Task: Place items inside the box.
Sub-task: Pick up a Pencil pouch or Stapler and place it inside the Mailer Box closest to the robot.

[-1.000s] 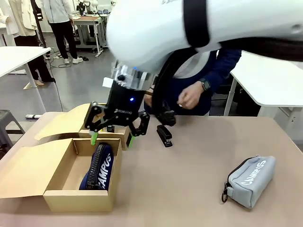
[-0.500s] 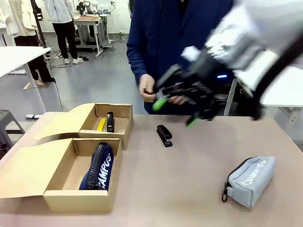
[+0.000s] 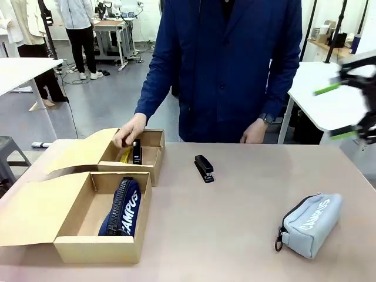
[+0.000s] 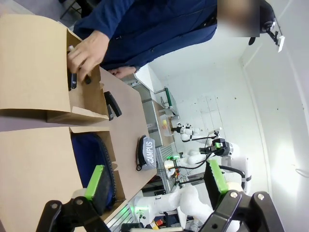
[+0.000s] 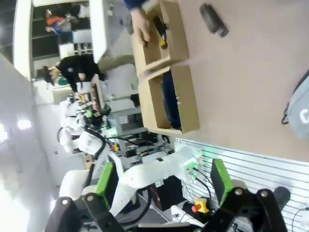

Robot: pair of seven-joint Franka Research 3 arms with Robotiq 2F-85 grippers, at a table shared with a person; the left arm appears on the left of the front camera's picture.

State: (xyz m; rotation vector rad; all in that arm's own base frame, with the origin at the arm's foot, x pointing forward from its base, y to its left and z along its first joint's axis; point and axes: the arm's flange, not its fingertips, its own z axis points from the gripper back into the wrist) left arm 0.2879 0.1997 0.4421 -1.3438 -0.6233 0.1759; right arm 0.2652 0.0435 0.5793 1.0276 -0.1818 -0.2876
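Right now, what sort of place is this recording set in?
Probably a lab or workshop, not a home: white work tables on a bare grey floor, and a far bench loaded with equipment.

White "CAMPUS" on the navy pouch (image 3: 121, 208) and grey pouch (image 3: 311, 225)
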